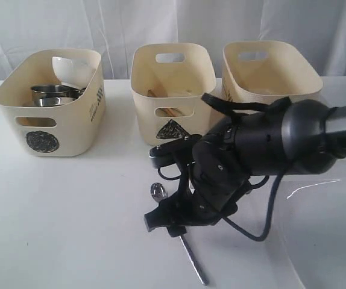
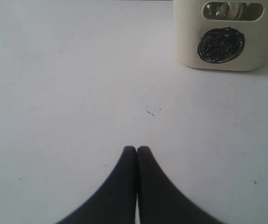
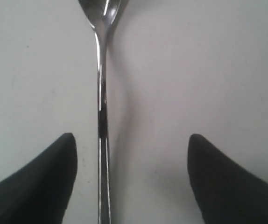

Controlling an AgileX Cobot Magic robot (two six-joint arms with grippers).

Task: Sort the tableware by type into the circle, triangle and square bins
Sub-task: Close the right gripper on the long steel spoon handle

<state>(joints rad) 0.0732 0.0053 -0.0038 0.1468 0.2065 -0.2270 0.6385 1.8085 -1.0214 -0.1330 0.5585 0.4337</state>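
Observation:
A steel spoon (image 1: 194,262) lies on the white table, its bowl toward the bins. My right gripper (image 1: 166,195) hangs over it, open. In the right wrist view the spoon's handle (image 3: 101,93) runs between the fingers of the right gripper (image 3: 132,137), nearer to one finger and touching neither. The circle bin (image 1: 70,129) holds steel cups (image 1: 52,93) and a small white bowl (image 1: 70,69). Wooden chopsticks (image 1: 161,94) sit in the triangle bin (image 1: 146,90). My left gripper (image 2: 137,149) is shut on nothing, low over bare table, short of the circle bin (image 2: 190,37).
A third bin (image 1: 269,78) stands at the back right, its mark hidden by my right arm. A large pale plate (image 1: 323,235) lies at the front right, hard to tell from the table. A white curtain hangs behind the bins.

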